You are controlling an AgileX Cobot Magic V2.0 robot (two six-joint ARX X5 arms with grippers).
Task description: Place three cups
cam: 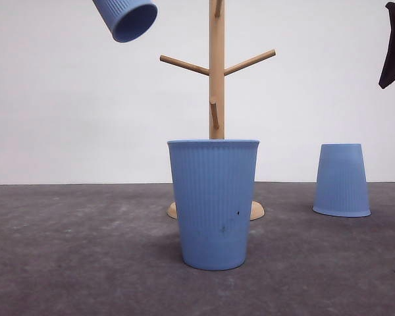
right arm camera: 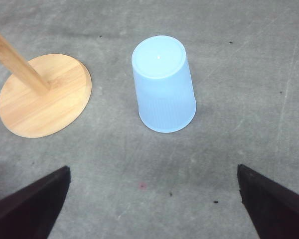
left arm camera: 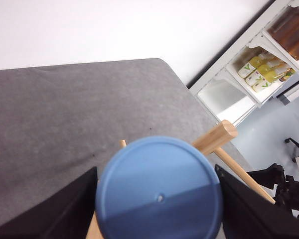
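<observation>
Light-blue plastic: three ribbed cups, one held in the air, two on the grey table (cam: pixel 66 263).
Held cup (left arm camera: pixel 159 196): clamped between the left gripper's (left arm camera: pixel 157 209) two dark fingers, bottom toward the wrist camera; in the front view it hangs high and tilted, mouth down and to the right, left of the rack's post.
Wooden rack (cam: pixel 216 72): upright post with angled pegs on a round base; the left peg (cam: pixel 184 65) looks the nearest free one.
Upright cup (cam: pixel 214 201): mouth up, in front of the rack base.
Upside-down cup (cam: pixel 342 180): right of the rack, apart from it.
Right gripper (right arm camera: pixel 149 204): wide open, empty, hovering higher than and to the right of the upside-down cup.
Doing it well: line the cup's mouth up with the peg's slant, slide it on along that line, and let go only once it is seated.
Risk: coming in crooked could knock the post.
</observation>
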